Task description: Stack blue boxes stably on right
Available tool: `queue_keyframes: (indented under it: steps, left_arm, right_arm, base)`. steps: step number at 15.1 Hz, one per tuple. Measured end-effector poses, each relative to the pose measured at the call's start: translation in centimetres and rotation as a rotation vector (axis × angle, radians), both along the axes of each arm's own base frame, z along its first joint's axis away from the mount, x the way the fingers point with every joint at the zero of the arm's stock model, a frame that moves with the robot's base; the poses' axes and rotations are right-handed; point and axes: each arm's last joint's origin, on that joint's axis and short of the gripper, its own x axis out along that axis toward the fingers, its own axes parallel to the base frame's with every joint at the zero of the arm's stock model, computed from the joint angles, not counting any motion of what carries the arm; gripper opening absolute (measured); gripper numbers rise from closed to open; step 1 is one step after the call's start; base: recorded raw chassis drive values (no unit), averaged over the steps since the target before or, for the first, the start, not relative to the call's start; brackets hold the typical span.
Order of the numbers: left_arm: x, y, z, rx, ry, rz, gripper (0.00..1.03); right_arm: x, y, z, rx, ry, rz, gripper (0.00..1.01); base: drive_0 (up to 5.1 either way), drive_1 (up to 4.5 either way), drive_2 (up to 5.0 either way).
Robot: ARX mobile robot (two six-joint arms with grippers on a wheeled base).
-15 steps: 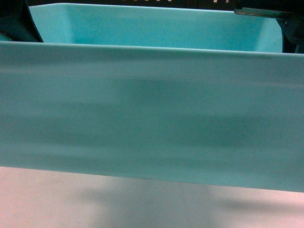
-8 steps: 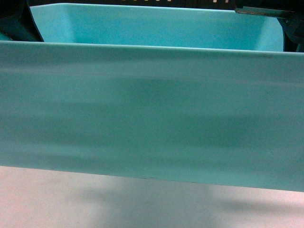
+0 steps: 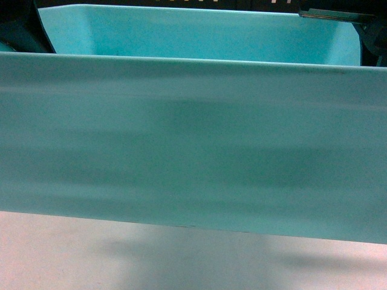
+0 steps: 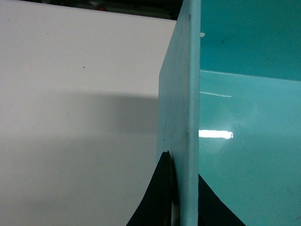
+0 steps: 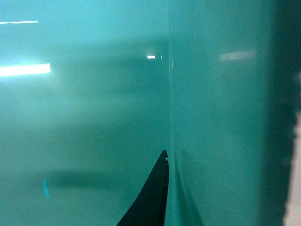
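One light turquoise blue box (image 3: 193,145) hangs above the table, so close that its long side wall fills most of the head view, with its inside showing over the rim. My left gripper (image 4: 184,188) is shut on the box's end wall (image 4: 190,94), one dark finger outside it and one inside. My right gripper (image 5: 171,183) grips the opposite wall (image 5: 211,117). Its inner finger (image 5: 153,197) lies against the wall, and the other shows only as a shadow through the plastic. No other blue box is in view.
The white table (image 3: 60,254) shows below the box, with the box's shadow on it. In the left wrist view the table (image 4: 70,117) stretches away to a dark far edge. Dark arm parts (image 3: 18,30) sit at the head view's top corners.
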Motion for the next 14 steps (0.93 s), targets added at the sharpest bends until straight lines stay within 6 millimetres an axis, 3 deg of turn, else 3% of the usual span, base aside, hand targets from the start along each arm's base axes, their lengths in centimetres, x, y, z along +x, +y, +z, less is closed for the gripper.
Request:
queue_keyframes:
  steps: [8,14]
  left_arm:
    - [0.06,-0.04,-0.16,0.001,0.004,-0.001,0.02]
    - [0.00,-0.04,-0.09,0.002,0.003,0.000,0.02]
  right_arm:
    - [0.00,0.00,0.00,-0.001,0.000,0.000,0.08]
    - [-0.06,-0.02,0.06,0.001,0.001,-0.006,0.08]
  base:
    - [0.0,-4.26,4.2]
    - [-1.5,-5.81,2.7]
